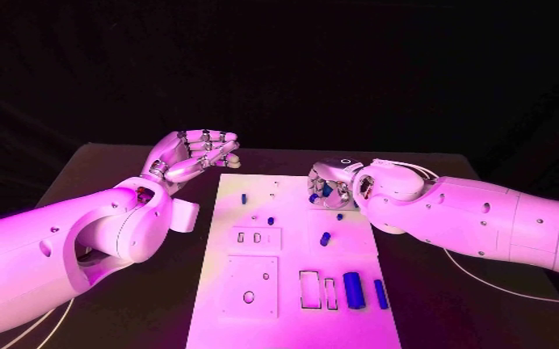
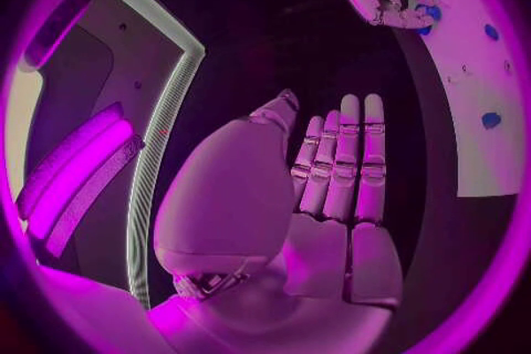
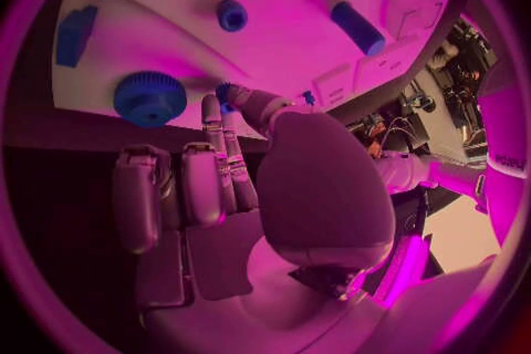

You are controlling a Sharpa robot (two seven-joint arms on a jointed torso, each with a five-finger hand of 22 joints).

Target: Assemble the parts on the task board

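**Right hand at the board's top edge, gripping a small blue part**

In the head view the white task board runs down the middle of the frame. The right hand is moving over its upper right corner, fingers bent down around a small blue part. That part looks to be pinched. In the right wrist view the fingertips are seen just beside a blue gear, with a short blue peg and a blue cylinder lying further out on the board.

The left hand is held up off the board at the upper left, fingers extended side by side, nothing in it.

Judgement call on doing this step well: the lift should probably be made slowly, since small pieces like these are easily flicked away. The part is best squared up between thumb and finger before any lift. The long blue bars at the lower right sit beside open rectangular slots, so they look like later work and are best left alone.
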